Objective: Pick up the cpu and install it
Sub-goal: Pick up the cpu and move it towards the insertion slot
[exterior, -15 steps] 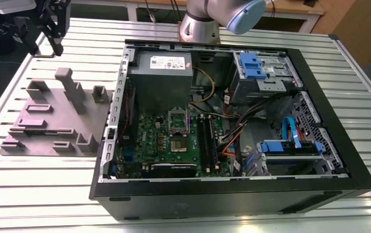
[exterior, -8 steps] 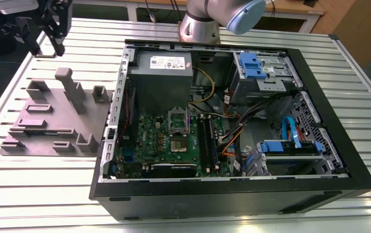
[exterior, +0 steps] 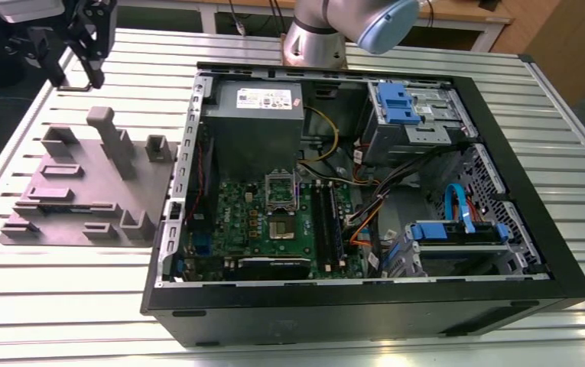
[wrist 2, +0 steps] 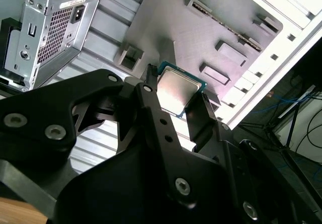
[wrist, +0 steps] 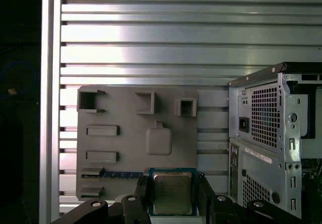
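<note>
The jaws are closed on the cpu (wrist 2: 179, 90), pinching it by 2 opposite edges between the black fingers (wrist 2: 200, 117). The gap between them is just the chip's width. In both wrist views the silvery top faces the cameras and the chip (wrist: 172, 192) lies flat across the grip. That hold looks deliberate. An edge grip leaves the underside untouched, and a level chip can be lowered square into its seat.

In the exterior view the jaws hang at the far corner on the exterior view's left, well above the surface (exterior: 68, 306) and beyond the grey block (exterior: 88, 183). So the cpu is off the block and in the air, over or near the block's edge, and touches nothing but the fingers. The height probably serves to clear the block's upright posts and the wall of the case (exterior: 537, 298).

The case lies on its side with the open face up, which puts the green board (exterior: 271, 222) level and reachable from above. The socket frame (exterior: 279, 191) sits on that board, well apart from the jaws. I can tell from here that the frame is open and that nothing is seated in it.

Judged from this, the pick is done and the install is not: the chip is secured but nowhere near the board.
</note>
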You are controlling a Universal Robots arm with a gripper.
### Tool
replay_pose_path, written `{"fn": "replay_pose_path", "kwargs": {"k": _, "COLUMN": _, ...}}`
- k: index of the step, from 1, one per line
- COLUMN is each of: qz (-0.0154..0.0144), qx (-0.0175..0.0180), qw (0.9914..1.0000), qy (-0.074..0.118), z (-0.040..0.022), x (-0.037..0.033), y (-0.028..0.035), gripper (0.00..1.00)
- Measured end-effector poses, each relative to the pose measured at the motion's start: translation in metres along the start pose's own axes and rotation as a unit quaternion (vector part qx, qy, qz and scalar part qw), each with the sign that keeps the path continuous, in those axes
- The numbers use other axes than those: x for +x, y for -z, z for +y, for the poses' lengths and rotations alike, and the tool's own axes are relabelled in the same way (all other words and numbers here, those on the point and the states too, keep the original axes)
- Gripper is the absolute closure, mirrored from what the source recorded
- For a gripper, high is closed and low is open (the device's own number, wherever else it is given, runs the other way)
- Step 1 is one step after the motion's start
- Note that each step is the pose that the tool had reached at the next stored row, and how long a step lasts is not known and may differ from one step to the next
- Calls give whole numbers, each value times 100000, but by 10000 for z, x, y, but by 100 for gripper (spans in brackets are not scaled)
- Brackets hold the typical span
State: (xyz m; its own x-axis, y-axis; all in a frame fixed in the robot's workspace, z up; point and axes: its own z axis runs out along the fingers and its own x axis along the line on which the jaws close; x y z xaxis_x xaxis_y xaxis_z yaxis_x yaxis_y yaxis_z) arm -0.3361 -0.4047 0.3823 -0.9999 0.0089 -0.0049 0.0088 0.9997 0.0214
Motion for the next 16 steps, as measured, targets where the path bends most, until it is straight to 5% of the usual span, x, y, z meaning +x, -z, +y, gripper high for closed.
{"fn": "replay_pose_path", "kwargs": {"k": 16, "qz": -4, "qx": -2, "qw": 100000, "qy": 1, "z": 0, "x": -40, "y": -2, "gripper": 53}}
